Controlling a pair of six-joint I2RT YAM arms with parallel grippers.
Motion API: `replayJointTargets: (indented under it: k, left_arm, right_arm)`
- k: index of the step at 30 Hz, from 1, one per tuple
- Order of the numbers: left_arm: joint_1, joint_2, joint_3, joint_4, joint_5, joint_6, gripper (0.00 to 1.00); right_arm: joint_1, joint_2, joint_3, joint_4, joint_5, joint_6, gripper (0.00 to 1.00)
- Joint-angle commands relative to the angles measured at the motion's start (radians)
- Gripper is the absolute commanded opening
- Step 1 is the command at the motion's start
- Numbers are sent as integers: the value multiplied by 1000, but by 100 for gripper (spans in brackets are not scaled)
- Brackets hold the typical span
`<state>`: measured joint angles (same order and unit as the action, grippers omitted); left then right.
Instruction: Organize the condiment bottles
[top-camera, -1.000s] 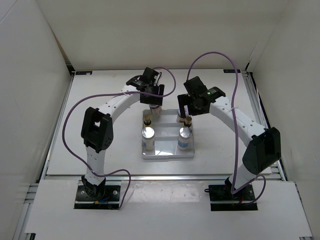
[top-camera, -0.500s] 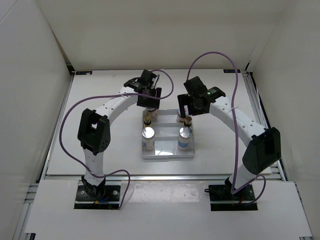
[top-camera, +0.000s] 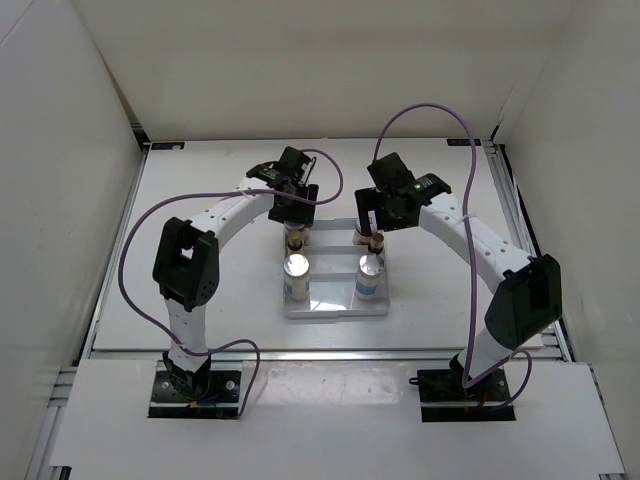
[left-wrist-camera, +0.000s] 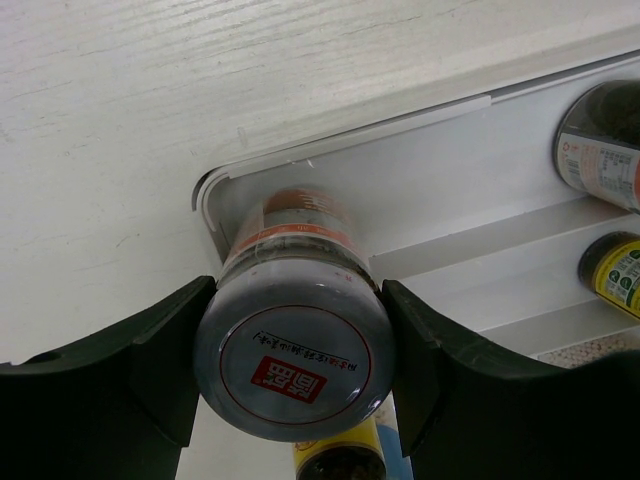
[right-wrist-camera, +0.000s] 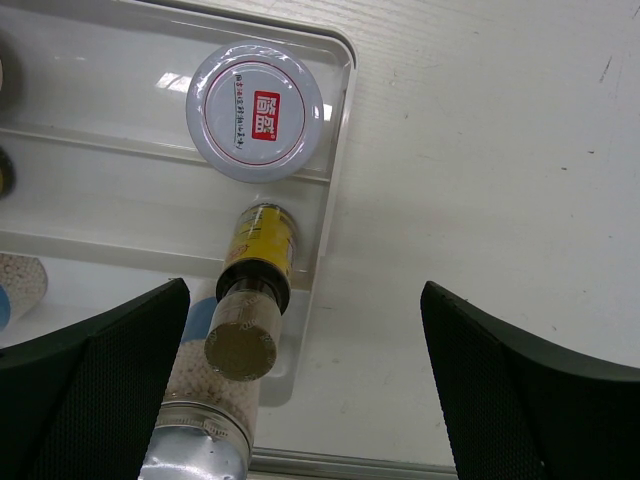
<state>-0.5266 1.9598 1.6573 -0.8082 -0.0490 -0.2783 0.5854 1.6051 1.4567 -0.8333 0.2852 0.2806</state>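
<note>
Round white-lidded jar (left-wrist-camera: 292, 345) in left end effector (left-wrist-camera: 295, 368), glossy tray (left-wrist-camera: 440, 190)

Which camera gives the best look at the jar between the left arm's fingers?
The left wrist view: the jar fills the picture, its red-marked lid toward the camera, fingers on both sides. In the top view the left arm mostly covers it. The right wrist view shows the other jar.

In the tray (right-wrist-camera: 110, 120), the jar (right-wrist-camera: 255, 112) stands behind the slim bottle (right-wrist-camera: 250, 300), cylinder (right-wrist-camera: 200, 440) foremost.
</note>
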Motion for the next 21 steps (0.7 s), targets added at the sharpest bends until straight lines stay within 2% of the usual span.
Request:
replayJointTargets:
  k: [1,6,13,17,21]
  left_arm:
    - [-1,-29,18,17,-26,-5,73]
    - [-1,-18,50,17,-48,-6,86]
    - [-1,1,81,17,-70,-6,93]
    - [-1,-77,90,17,-147,-6,100]
    - [51,-210,90,17,-224,4,100]
  right_arm:
    - [4,-28,-2,13,5,9,100]
    - [4,-19,8,-7,5,19,100]
    - [4,-19,8,-16,14,19,100]
    - [4,-19,8,-26,41,28,100]
    - [4,-19,40,-67,146,57,100]
